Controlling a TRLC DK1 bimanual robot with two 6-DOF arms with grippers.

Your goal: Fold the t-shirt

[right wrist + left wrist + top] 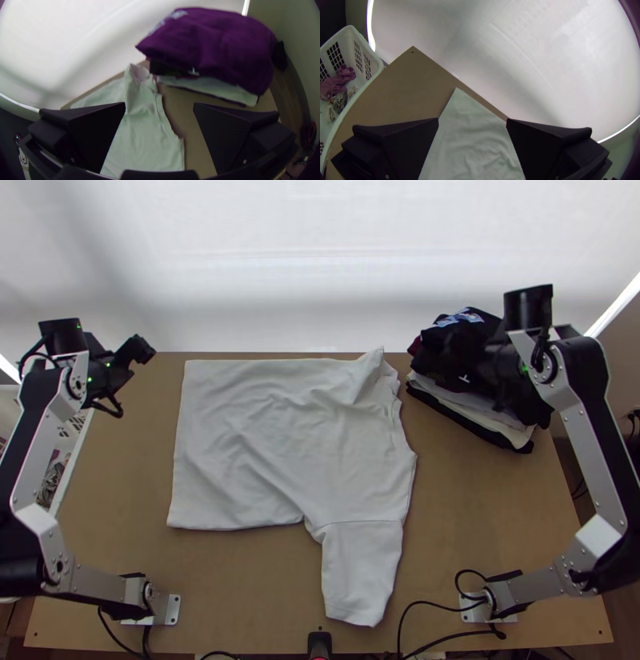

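the white t-shirt point(272, 436) lay spread on the wooden table point(224, 588), collar point(394, 422) rightward, its bunched far sleeve point(371, 372) nearer the right gripper point(159, 111) than the left gripper point(472, 120). both stood empty, fingers wide apart.

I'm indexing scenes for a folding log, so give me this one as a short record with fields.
t-shirt: white, spread on the table, not folded up
near sleeve: extended toward the near edge
far shoulder: bunched
left gripper: open, above the far left
right gripper: open, raised near the stack
stack: clothes, far right, dark garment on top
basket: white, beside the table's left edge, garments inside
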